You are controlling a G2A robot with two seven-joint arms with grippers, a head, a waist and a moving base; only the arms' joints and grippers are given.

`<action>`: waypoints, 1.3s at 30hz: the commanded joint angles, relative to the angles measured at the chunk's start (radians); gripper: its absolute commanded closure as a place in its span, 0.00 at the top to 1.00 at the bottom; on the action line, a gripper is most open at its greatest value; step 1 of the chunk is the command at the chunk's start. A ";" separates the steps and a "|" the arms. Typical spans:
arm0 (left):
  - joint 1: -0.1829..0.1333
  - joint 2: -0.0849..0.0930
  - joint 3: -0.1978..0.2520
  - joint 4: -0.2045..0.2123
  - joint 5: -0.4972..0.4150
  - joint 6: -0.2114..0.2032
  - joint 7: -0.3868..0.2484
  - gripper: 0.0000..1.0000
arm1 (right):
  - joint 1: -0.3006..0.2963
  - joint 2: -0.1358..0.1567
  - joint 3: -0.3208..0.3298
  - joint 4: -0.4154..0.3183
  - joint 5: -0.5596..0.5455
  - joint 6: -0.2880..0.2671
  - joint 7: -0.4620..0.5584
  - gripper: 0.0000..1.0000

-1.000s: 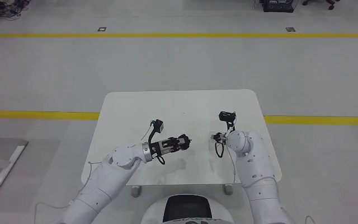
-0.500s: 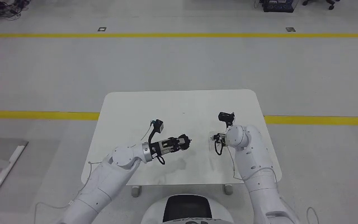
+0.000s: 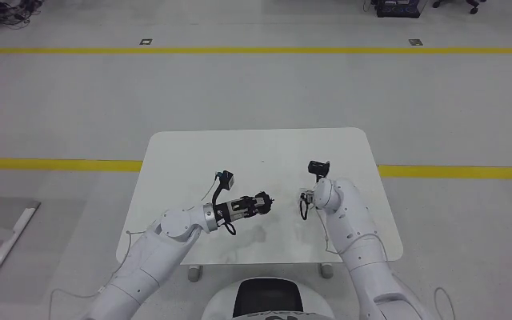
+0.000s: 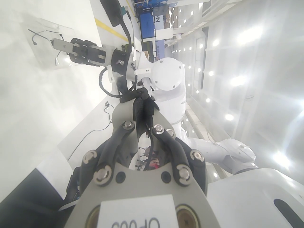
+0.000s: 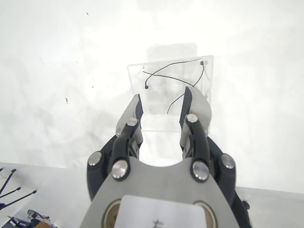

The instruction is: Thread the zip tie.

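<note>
A small clear tray (image 5: 209,72) on the white table (image 3: 256,152) holds two thin black zip ties (image 5: 171,78) lying crossed, their heads apart. My right gripper (image 5: 163,96) hangs open just above the tray's near side, one zip tie tail running between its fingers (image 5: 186,105) without being touched. In the top view the right gripper (image 3: 303,198) is right of the table's middle. My left gripper (image 3: 270,200) is held above the table a little left of it, pointing at it. Its fingers (image 4: 123,115) are shut, with a thin black zip tie strand (image 4: 147,143) between them.
The left wrist view shows the right gripper (image 4: 54,44) over the tray (image 4: 48,59). A few small dark specks (image 5: 67,100) lie on the table near the tray. The table's front edge (image 3: 264,260) runs close behind both arms.
The right arm has shifted slightly left, bringing its gripper closer over the tray. The left arm has stayed still.
</note>
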 commanded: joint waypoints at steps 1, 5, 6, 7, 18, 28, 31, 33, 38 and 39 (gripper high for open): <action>0.000 0.000 0.000 0.000 0.000 0.000 0.000 0.00 | 0.004 -0.001 -0.008 0.010 -0.001 0.014 -0.009 0.38; 0.000 0.000 0.000 0.000 0.000 0.000 0.000 0.00 | 0.012 0.001 -0.007 0.024 -0.002 0.026 -0.029 0.37; 0.000 0.000 0.000 0.000 0.000 0.000 0.000 0.00 | 0.013 0.002 0.000 0.031 -0.005 0.026 -0.033 0.37; 0.000 0.000 0.000 0.000 0.000 0.000 0.000 0.00 | 0.014 0.002 0.006 0.035 -0.007 0.026 -0.035 0.37; 0.000 0.000 0.000 0.000 0.000 0.000 0.000 0.00 | 0.032 -0.015 0.015 0.084 -0.048 0.026 -0.034 0.38; 0.000 0.000 0.000 0.000 0.000 0.000 0.000 0.00 | 0.066 -0.045 0.046 0.158 -0.100 0.026 -0.042 0.38; 0.000 0.000 0.000 0.000 0.000 0.000 0.000 0.00 | 0.076 -0.054 0.061 0.176 -0.113 0.026 -0.047 0.36; 0.000 0.000 0.000 0.000 0.000 0.000 0.000 0.00 | 0.081 -0.059 0.070 0.187 -0.122 0.026 -0.049 0.34; 0.000 0.000 0.000 0.000 0.000 0.000 0.000 0.00 | 0.094 -0.072 0.094 0.212 -0.143 0.026 -0.055 0.29; 0.000 0.000 0.000 0.000 0.000 0.000 0.000 0.00 | 0.096 -0.074 0.097 0.216 -0.147 0.026 -0.055 0.28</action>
